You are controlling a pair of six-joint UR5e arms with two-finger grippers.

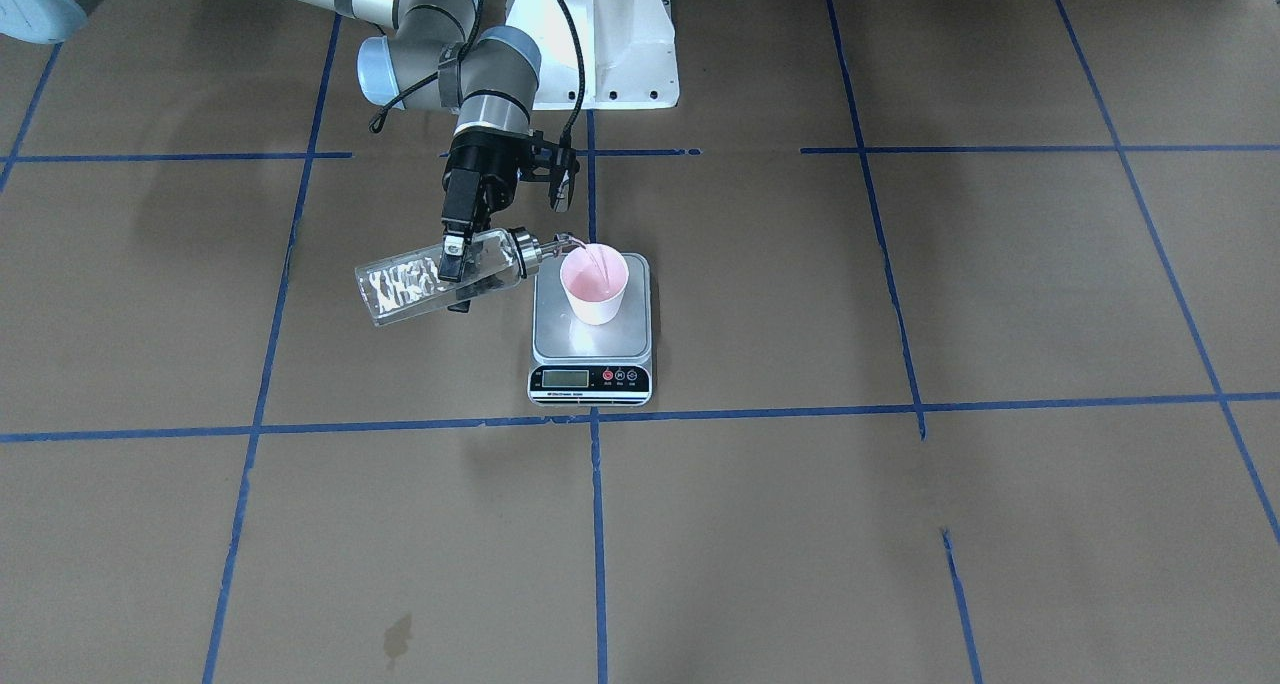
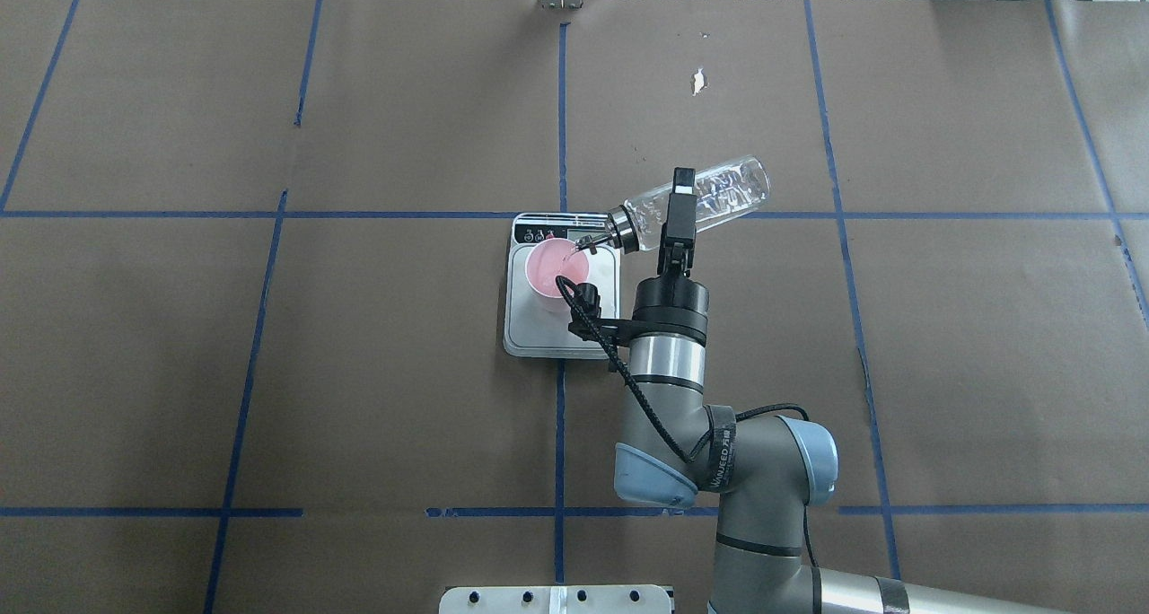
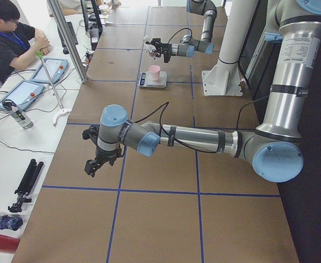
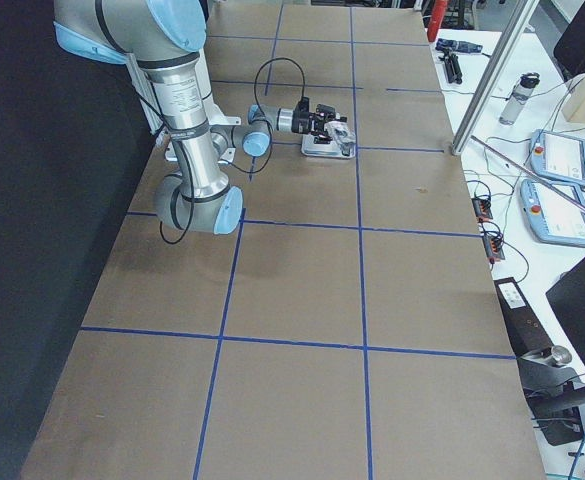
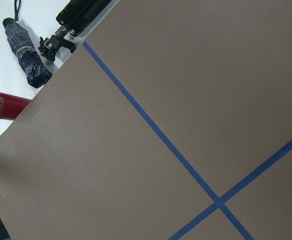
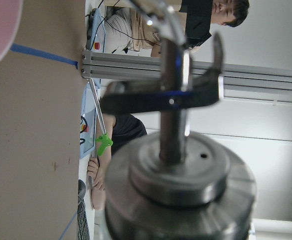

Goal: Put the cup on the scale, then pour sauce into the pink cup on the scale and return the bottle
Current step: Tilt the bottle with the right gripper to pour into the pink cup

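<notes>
The pink cup (image 1: 594, 284) stands upright on the scale (image 1: 590, 342) at the table's middle. My right gripper (image 1: 457, 276) is shut on the clear glass bottle (image 1: 400, 286) and holds it tilted, its silver pourer cap (image 1: 527, 250) over the cup's rim. A thin clear stream of sauce (image 1: 592, 260) runs into the cup. The overhead view shows the same bottle (image 2: 732, 188), cup (image 2: 549, 273) and scale (image 2: 539, 334). The right wrist view shows the cap (image 6: 180, 175) up close. My left gripper (image 3: 93, 164) hangs over the table's near end, far from the scale; it is open.
The white robot base (image 1: 595, 34) stands behind the scale. Blue tape lines cross the brown table cover. A side table with tablets (image 3: 50, 68) and an operator (image 3: 6, 33) runs beside the table. A folded umbrella (image 5: 28, 55) and a tripod lie off the table's end.
</notes>
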